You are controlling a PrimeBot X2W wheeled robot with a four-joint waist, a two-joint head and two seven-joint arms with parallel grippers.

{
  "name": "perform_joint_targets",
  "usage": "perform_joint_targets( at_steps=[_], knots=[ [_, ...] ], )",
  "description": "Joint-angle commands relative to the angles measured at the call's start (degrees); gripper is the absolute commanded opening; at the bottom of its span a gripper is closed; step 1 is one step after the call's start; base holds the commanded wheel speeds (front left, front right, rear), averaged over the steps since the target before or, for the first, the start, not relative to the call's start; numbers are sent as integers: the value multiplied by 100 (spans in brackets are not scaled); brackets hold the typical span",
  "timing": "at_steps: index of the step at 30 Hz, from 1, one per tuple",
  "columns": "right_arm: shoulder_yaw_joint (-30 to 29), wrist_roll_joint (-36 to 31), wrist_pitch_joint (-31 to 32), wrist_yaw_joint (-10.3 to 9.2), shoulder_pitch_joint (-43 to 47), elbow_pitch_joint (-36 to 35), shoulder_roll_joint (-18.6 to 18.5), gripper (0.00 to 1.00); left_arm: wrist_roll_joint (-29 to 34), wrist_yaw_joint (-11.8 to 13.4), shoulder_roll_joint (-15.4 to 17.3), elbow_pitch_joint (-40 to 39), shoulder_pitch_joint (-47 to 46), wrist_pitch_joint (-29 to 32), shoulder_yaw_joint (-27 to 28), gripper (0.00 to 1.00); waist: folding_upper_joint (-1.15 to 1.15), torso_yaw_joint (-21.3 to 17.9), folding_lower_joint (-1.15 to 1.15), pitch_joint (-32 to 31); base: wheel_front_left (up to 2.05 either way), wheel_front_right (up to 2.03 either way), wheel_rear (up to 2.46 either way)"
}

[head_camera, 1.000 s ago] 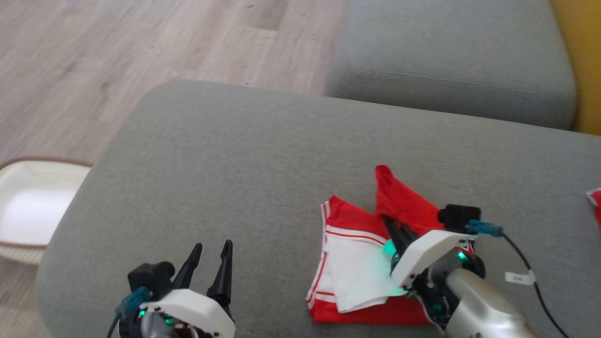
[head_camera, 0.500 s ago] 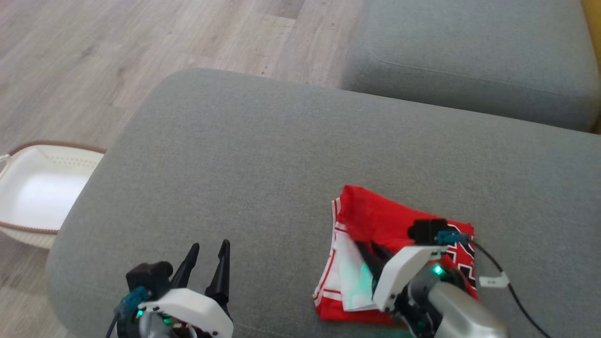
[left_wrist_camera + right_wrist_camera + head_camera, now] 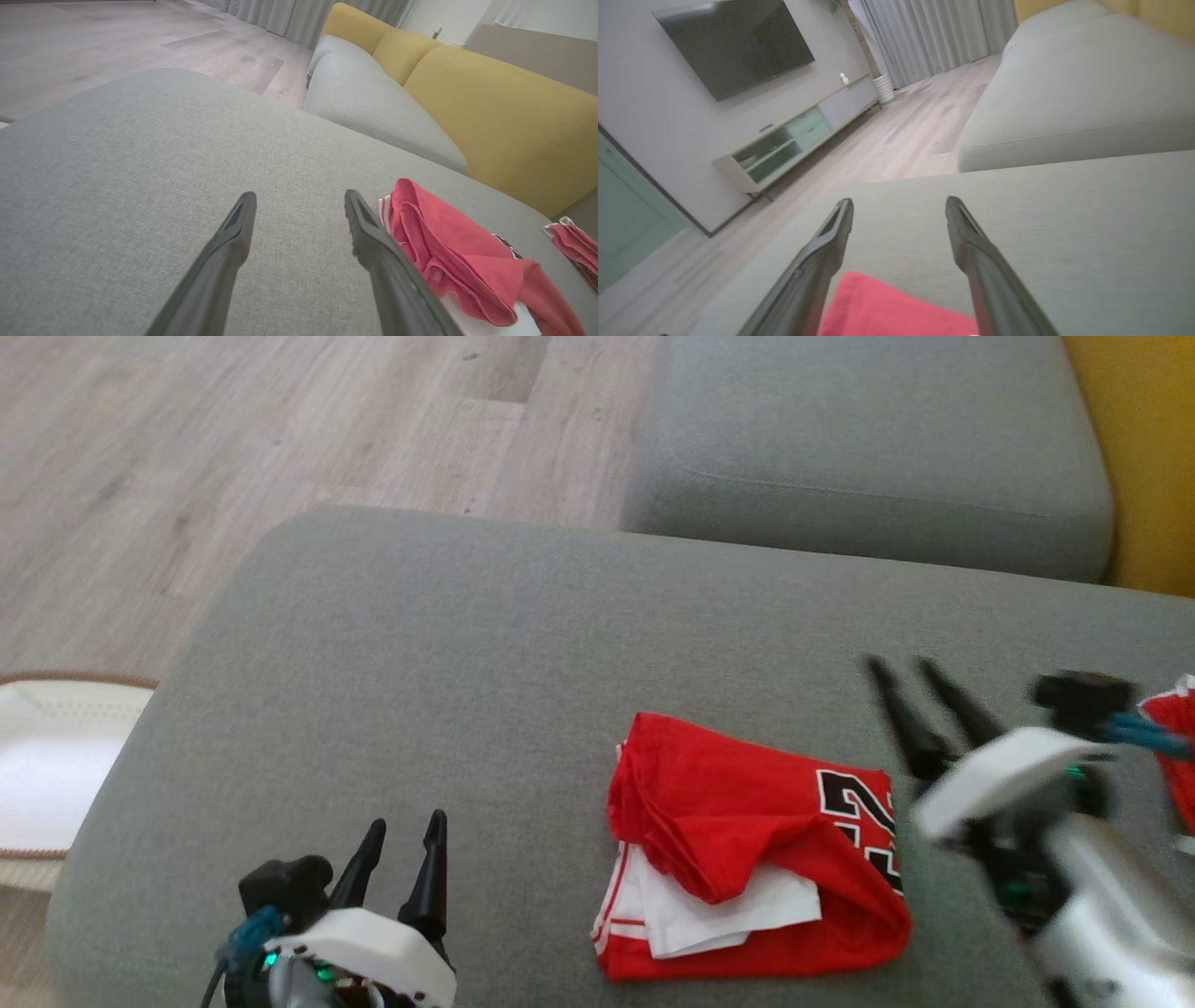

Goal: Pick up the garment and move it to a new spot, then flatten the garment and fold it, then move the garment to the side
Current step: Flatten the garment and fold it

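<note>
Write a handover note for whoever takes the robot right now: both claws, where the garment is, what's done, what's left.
Left claw: open, empty, over the grey cushion, to the left of the garment.
Right claw: open, empty, blurred, to the right of the garment, not touching it.
The garment: red and white, lying folded on the cushion, top flap rumpled, white layer showing.
Done: folded, roughly.
Left: neaten it if needed, then move it to the side.
</note>
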Motion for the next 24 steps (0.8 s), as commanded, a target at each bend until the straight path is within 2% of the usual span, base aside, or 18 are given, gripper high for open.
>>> perform_joint_targets(
  at_steps=[1,5,6,7,8,15,18,21,24],
  knots=[
    [-58,-142,75,39,30,-131,-132,100,-48,35,48,-156,-167,-62,205,100,0,-18,0,-18,0,0,0],
    [-604,-581,735,39,81,166,-400,100,-49,6,0,-115,-218,-73,177,100,0,5,0,-14,0,0,0],
    [-636,-581,917,39,60,235,-371,71,-51,-4,-7,-104,-226,-76,171,100,0,18,0,-11,0,0,0],
    [-633,-607,1118,39,28,324,-353,29,-56,-16,-13,-91,-231,-78,168,100,0,32,0,-6,0,0,0],
    [-594,-618,1329,39,-12,393,-324,0,-60,-29,-19,-76,-237,-80,164,100,0,48,0,0,0,0,0],
    [-252,-488,2394,39,-275,953,35,0,-71,-85,-61,36,-305,-90,133,100,0,254,0,46,0,0,0],
    [-175,-249,2813,39,-289,1242,295,0,-74,-91,-65,80,-322,-92,129,100,0,378,0,57,0,0,0],
    [37,96,3232,39,-185,1176,535,0,-81,-85,-51,107,-320,-93,142,100,0,481,0,69,0,0,0],
    [302,503,3472,39,21,811,743,0,-91,-78,-36,111,-302,-98,160,100,0,517,0,80,0,0,0]
  ],
)
